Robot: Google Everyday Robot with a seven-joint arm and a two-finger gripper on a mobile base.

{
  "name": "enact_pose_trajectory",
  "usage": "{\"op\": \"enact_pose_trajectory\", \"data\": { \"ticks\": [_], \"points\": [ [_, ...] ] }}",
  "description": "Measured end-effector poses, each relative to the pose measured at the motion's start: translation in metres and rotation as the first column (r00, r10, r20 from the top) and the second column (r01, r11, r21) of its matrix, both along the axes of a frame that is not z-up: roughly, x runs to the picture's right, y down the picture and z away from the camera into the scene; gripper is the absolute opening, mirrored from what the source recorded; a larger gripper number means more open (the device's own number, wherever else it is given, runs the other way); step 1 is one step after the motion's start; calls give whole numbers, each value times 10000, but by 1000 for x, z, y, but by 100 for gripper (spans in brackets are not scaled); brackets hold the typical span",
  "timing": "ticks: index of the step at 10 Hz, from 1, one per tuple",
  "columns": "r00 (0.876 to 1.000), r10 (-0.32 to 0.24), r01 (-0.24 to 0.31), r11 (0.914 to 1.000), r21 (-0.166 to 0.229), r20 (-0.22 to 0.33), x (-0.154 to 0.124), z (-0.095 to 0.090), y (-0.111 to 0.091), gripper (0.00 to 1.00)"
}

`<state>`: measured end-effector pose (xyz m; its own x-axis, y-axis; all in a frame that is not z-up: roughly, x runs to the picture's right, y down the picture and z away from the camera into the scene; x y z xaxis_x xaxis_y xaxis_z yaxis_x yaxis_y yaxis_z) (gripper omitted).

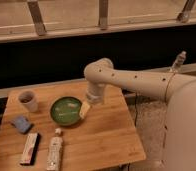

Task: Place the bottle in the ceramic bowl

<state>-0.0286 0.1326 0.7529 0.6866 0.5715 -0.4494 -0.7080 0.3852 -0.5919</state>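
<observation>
Bottle (54,151) flat on the wooden worktop (103,142), close to the front edge and left of centre, small white cap pointing away toward the bowl (65,111). Slim cream-white body with a faint coloured label. Outside the bowl, just in front of it, cap near the dark rim but apart from it. Bowl round and shallow, glossy green inside, sitting about mid-worktop. End effector (84,109) at the bowl's right rim, pale tip angled downward and overlapping the rim edge; impossible to tell whether touching the rim, and impossible to tell whether open or closed. Well apart from the bottle. Cream-coloured arm (136,82) reaching in from the right, bending down at a joint above the bowl's right side. Flat box (30,148) with a reddish label just left of the bottle, lying roughly parallel to it. Small blue object (22,124) behind the box, nearer the left edge. White cup (27,100) upright at the back left, left of the bowl and apart from it. Small clear bottle (178,61) upright on a ledge at far right, off the worktop.
</observation>
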Motion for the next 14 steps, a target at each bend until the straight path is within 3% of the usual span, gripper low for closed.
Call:
{"op": "enact_pose_trajectory", "data": {
  "ticks": [4,7,14],
  "points": [
    [9947,414,-357,9975,-606,942,-23,-30,68,80],
    [9845,430,-264,9948,-987,1703,-55,-42,98,80],
    [9685,-297,457,9972,-590,2471,-114,-55,95,80]
  ]
}}
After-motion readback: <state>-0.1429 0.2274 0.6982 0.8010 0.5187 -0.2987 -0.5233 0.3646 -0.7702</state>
